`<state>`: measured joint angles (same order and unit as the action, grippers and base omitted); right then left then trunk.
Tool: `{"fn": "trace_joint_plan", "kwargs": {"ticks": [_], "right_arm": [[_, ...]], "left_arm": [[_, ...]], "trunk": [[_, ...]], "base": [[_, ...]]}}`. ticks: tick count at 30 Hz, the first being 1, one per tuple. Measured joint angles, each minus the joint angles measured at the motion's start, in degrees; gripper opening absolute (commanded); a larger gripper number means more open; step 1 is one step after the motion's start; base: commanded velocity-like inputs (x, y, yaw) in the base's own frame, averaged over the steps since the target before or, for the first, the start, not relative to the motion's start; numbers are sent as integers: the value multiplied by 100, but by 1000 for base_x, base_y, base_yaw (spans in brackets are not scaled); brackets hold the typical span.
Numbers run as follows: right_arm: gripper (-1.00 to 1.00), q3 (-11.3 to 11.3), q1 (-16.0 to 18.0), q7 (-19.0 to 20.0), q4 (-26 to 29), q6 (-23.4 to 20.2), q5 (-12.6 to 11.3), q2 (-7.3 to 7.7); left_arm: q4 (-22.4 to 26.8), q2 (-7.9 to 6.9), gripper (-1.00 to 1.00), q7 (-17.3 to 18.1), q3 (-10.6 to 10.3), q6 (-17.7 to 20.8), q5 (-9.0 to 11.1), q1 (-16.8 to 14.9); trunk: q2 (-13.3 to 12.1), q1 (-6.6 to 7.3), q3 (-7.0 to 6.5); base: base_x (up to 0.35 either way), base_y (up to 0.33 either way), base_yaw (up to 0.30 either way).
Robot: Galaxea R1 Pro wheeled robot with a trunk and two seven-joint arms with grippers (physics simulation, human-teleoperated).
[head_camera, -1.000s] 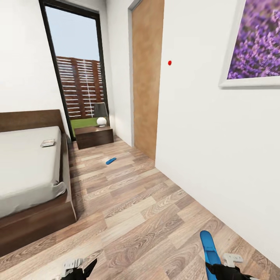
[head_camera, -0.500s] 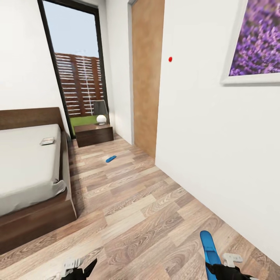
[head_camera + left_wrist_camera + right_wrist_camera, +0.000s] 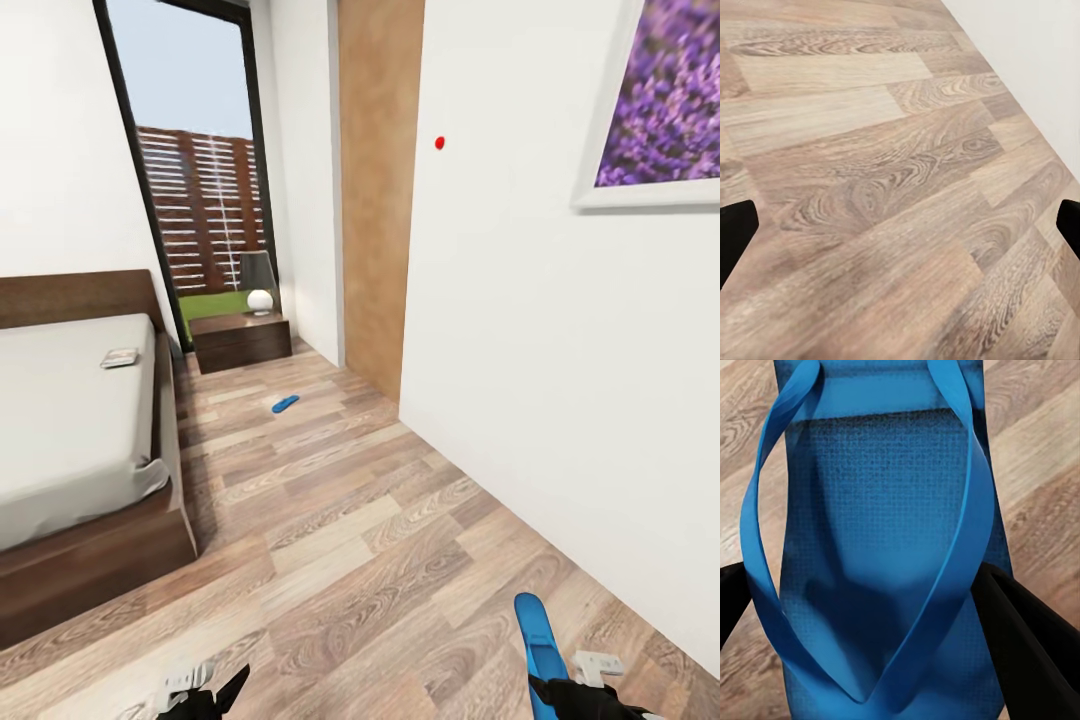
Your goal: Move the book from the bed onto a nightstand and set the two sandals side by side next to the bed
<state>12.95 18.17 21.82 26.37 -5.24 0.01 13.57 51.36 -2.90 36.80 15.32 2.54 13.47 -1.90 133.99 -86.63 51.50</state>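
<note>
The right hand [image 3: 560, 690] sits at the near right edge of the head view, mostly cut off by the frame, and it is clenched on a bright blue sandal [image 3: 538, 635] whose sole sticks up and forward from it; in the right wrist view that same sandal [image 3: 881, 547] lies between the two dark fingers [image 3: 1027, 645], its textured blue footbed and V-shaped strap plain to see, with the wood floor [image 3: 1042, 457] behind it. The left hand [image 3: 205, 700] is also cropped at the near left edge, and in the left wrist view its dark fingertips [image 3: 735, 232] stand wide apart with bare planks between them, so it is released and holds nothing. The second sandal [image 3: 285, 404] lies flat on the floor farther off, small and hard to make out, between the bed [image 3: 80, 440] and the right wall, short of the nightstand [image 3: 240, 340]. The book [image 3: 119, 357] rests on the grey mattress near the headboard; its cover is too small to read. A lamp [image 3: 259, 283] stands on the nightstand before the tall window [image 3: 195, 170]. A purple picture [image 3: 660, 100] on the right wall is cut off.
</note>
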Motion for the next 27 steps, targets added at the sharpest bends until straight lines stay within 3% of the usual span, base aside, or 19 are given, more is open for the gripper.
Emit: {"fn": "trace_joint_plan", "kwargs": {"ticks": [13,20,27], "right_arm": [[-100,0,0,7,-2,0,3,0],[-100,-1,1,4,-4,0,8,0],[-100,-1,0,1,-2,0,8,1]], "left_arm": [[0,0,100,0,0,8,0,0],[1,0,100,0,1,7,1,1],[0,0,100,-2,0,7,1,0]], "trunk": [[0,2,3],[0,2,14],[0,1,19]], "base": [[290,0,5],[288,0,176],[203,0,36]]}}
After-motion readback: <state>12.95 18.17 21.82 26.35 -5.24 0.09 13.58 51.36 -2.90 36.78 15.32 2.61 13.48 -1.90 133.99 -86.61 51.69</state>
